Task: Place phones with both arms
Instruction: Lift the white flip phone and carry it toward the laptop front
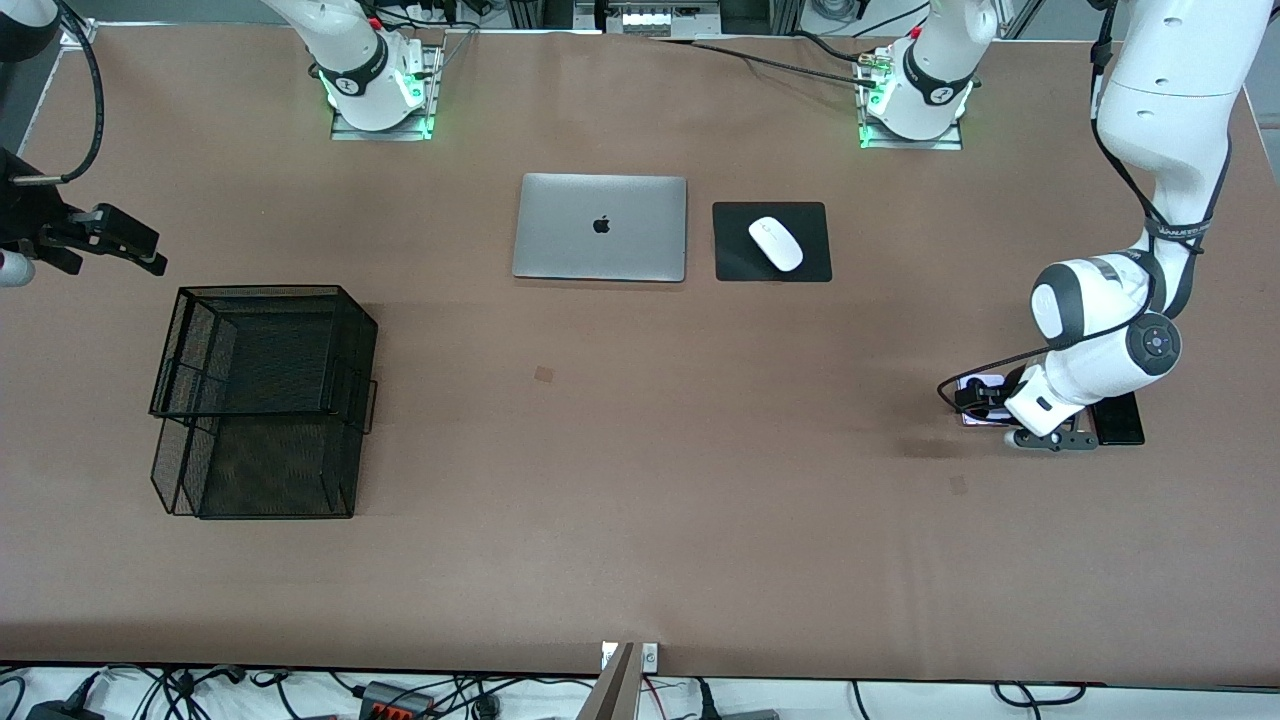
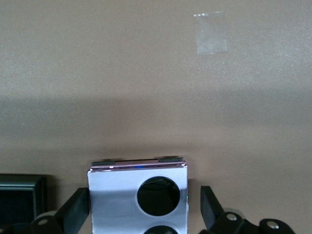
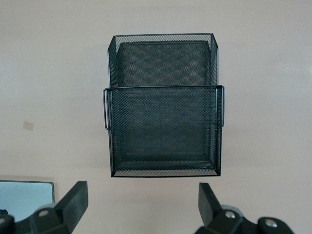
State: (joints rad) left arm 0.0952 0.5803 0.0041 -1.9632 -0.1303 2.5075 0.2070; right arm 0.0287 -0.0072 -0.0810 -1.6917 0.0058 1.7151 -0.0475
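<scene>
The left gripper (image 2: 145, 214) is straddling the lilac phone (image 2: 138, 197) with jaws wide, gripping nothing; closing off-centre could skid it. The right gripper (image 3: 141, 209) is waiting, wide and empty, above the mesh basket (image 3: 163, 105).

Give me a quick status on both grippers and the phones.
Left gripper down at the lilac flip phone, jaws open either side. Right gripper open, waiting above the mesh basket. Black slab phone beside. Nothing blocking.
</scene>
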